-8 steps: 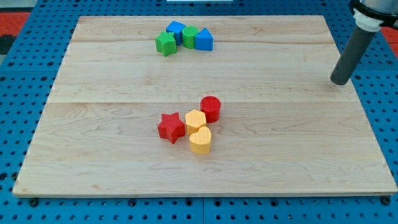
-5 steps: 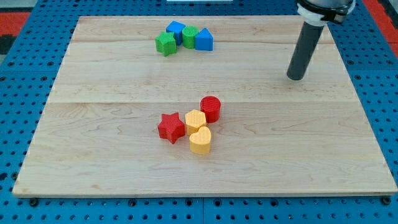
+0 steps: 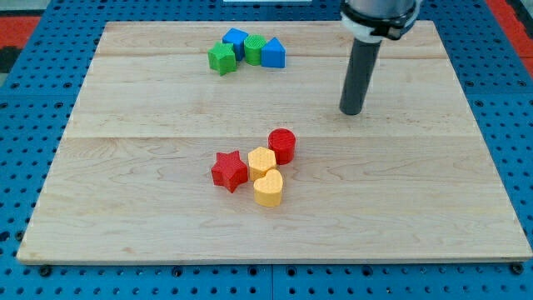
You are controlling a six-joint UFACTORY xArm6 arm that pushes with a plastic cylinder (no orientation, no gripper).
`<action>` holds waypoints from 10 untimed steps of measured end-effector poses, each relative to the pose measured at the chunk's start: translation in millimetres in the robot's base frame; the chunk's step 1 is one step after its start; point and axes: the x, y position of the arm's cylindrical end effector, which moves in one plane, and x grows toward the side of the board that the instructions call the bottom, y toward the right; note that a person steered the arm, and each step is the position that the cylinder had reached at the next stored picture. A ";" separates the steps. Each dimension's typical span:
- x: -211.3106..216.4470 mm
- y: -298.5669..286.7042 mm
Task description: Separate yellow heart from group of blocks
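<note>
Resting on the wood in the upper right of the frame, my tip [image 3: 352,112] is the blunt end of a dark rod, with no jaws to part or close, and it touches no block. It stands up and right of the lower cluster, well apart from it, with bare board between. That cluster of 4 sits just below centre: the yellow heart [image 3: 268,188] at its bottom, a yellow hexagon [image 3: 261,161] touching it above, a red star [image 3: 229,171] at the left and a red cylinder [image 3: 281,145] at the upper right. Near the top edge, left of the rod, 4 more huddle: 2 green blocks [image 3: 221,58] [image 3: 254,48] and 2 blue blocks [image 3: 236,38] [image 3: 273,53]. Pale planks make up the board [image 3: 125,217], over blue pegboard [image 3: 25,125].
</note>
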 end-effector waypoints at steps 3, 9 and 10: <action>52.8 -109.8; 49.1 -277.4; 81.4 -275.3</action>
